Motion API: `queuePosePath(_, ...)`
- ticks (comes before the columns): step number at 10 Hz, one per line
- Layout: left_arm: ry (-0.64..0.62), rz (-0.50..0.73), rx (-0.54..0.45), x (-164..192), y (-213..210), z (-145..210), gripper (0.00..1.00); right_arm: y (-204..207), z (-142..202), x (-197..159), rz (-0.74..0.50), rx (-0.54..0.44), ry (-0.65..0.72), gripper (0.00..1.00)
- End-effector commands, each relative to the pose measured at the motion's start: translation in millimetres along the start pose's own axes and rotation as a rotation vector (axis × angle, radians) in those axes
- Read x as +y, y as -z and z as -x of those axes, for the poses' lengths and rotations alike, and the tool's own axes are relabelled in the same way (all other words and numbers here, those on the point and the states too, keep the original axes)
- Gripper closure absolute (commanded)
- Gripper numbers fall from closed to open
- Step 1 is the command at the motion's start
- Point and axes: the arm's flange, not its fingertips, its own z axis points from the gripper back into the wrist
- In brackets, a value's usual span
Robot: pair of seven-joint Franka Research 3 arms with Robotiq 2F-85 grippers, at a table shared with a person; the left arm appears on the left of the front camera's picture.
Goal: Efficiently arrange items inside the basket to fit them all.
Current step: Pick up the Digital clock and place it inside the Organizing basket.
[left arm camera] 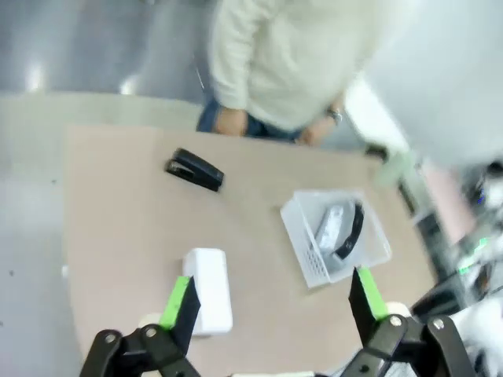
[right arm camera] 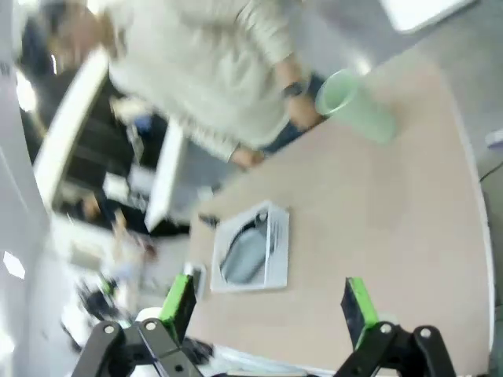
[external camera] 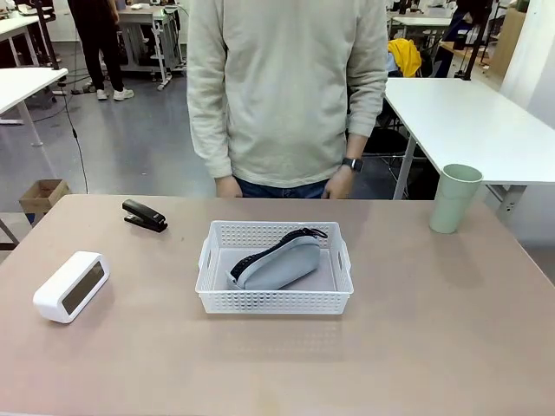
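Note:
The white lattice basket stands mid-table and holds the grey zip pouch, lying diagonally. The white device with a screen rests at the left front, the black stapler-like tool at the back left, the pale green cup upright at the back right. My left gripper hangs open high above the table, over the white device, with the stapler and basket beyond. My right gripper is open high up; below it lie the basket and cup.
A person in a pale sweater stands at the far edge, hands hanging at the table rim. White tables stand behind, a cardboard box on the floor at left. Bare tabletop spreads right of the basket and along the front.

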Motion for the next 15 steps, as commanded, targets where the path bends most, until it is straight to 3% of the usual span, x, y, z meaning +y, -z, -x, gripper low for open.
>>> queuePosePath(1,-0.272,0.039,-0.266,62,-7,59,0.0,-3,42,-107,-0.146,-0.198,0.225,0.0)
queuePosePath(2,-0.36,0.069,-0.321,83,-13,77,0.0,-6,53,-134,-0.14,-0.25,0.309,0.0)
queuePosePath(3,-0.391,0.047,-0.291,88,-2,84,0.0,9,57,-144,-0.097,-0.232,0.33,0.0)
queuePosePath(4,-0.291,0.01,-0.205,84,-52,46,0.0,-60,21,-112,-0.067,-0.193,0.27,0.0)
queuePosePath(15,-0.291,0.01,-0.205,84,-52,46,0.0,-60,21,-112,-0.067,-0.193,0.27,0.0)
